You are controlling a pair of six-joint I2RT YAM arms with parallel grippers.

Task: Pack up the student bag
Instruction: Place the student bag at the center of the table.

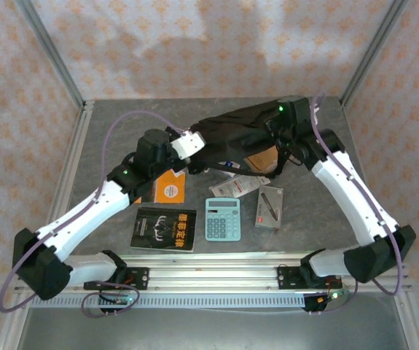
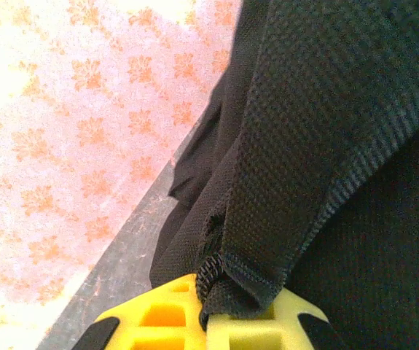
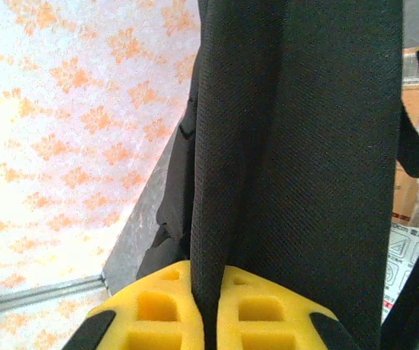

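This looks like a robot test lab. A grey table point(image 1: 304, 233) sits in a booth with orange-flower walls point(image 1: 209, 44) at 12 o'clock and metal posts point(image 1: 49, 51). Two white and black robot arms point(image 1: 85, 211) are bolted to a metal rail point(image 1: 216, 281) at 6 o'clock.

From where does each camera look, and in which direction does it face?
Top external: above and behind the arm bases, looking down at the table; both arms show, left hand and right hand at the student bag.
Left wrist: on the left arm, facing along its yellow fingers, shut on a fold of the student bag.
Right wrist: on the right arm, facing along its own fingers, shut on the student bag.
Shared: both wrist views show the black bag and the flowered wall.
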